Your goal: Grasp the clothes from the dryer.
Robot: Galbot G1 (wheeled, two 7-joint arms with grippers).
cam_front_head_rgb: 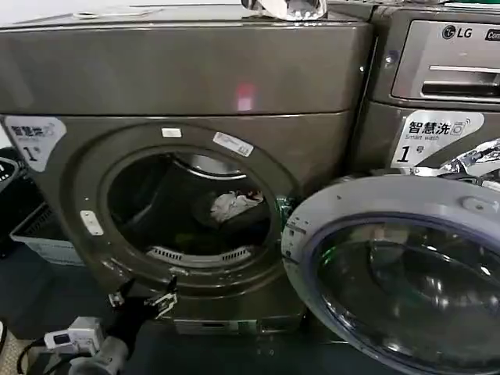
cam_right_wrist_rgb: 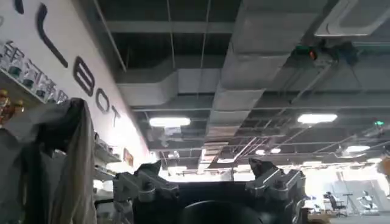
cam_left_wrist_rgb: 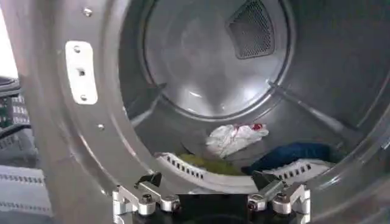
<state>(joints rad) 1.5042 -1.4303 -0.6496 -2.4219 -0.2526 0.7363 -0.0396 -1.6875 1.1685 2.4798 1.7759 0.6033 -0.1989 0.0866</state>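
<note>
The dryer [cam_front_head_rgb: 187,70] stands in front of me with its porthole open. Inside the drum [cam_left_wrist_rgb: 201,61] lie the clothes: a white-grey piece with a red patch [cam_left_wrist_rgb: 234,137], a yellow-green piece [cam_left_wrist_rgb: 210,164] near the front lip and a dark blue piece [cam_left_wrist_rgb: 292,155]. From the head view the white piece [cam_front_head_rgb: 232,203] shows through the porthole. My left gripper [cam_front_head_rgb: 143,298] hovers just below and outside the porthole's lower rim, open and holding nothing [cam_left_wrist_rgb: 208,181]. My right gripper [cam_right_wrist_rgb: 207,167] points up at the ceiling, open and holding nothing.
The dryer's round door [cam_front_head_rgb: 398,273] hangs open at the right, low and close. An LG machine [cam_front_head_rgb: 437,78] stands at the right. A shiny silvery bag [cam_front_head_rgb: 476,160] lies beside it, another [cam_front_head_rgb: 285,8] on top. A grey basket [cam_front_head_rgb: 43,234] sits at the left.
</note>
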